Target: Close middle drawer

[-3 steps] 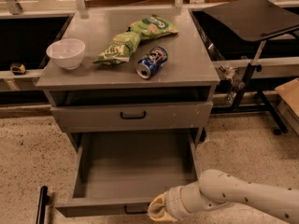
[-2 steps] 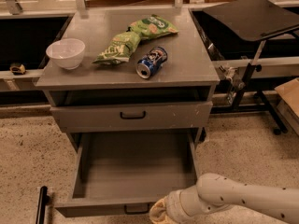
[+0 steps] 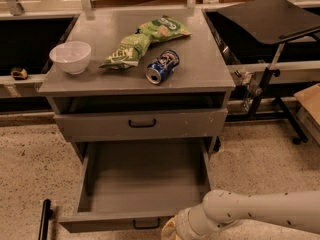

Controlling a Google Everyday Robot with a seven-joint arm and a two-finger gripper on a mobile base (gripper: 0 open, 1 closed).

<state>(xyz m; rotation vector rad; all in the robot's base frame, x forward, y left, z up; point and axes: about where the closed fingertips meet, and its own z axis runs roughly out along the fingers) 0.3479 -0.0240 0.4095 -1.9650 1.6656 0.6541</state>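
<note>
The gripper (image 3: 173,230) sits at the bottom edge of the view, just right of the drawer's black handle (image 3: 146,224) and against the front panel. It is cut off there, so whether it is open or closed cannot be told. The white arm (image 3: 260,211) reaches in from the lower right.

The drawer (image 3: 145,181) is pulled far out from the cabinet (image 3: 220,91). Its grey floor and side walls are in full view, and its low front panel is nearest the camera. Directly above it, the upper drawer (image 3: 100,125) is shut, with its own dark handle at the centre.

On the cabinet top, a white bowl (image 3: 71,57) stands at the left. Two green bags (image 3: 131,48) lie in the middle. A blue can (image 3: 162,66) lies on its side just beside the nearer bag.

A black stand (image 3: 270,15) is to the right of the cabinet. A speckled floor (image 3: 30,174) lies around it.
</note>
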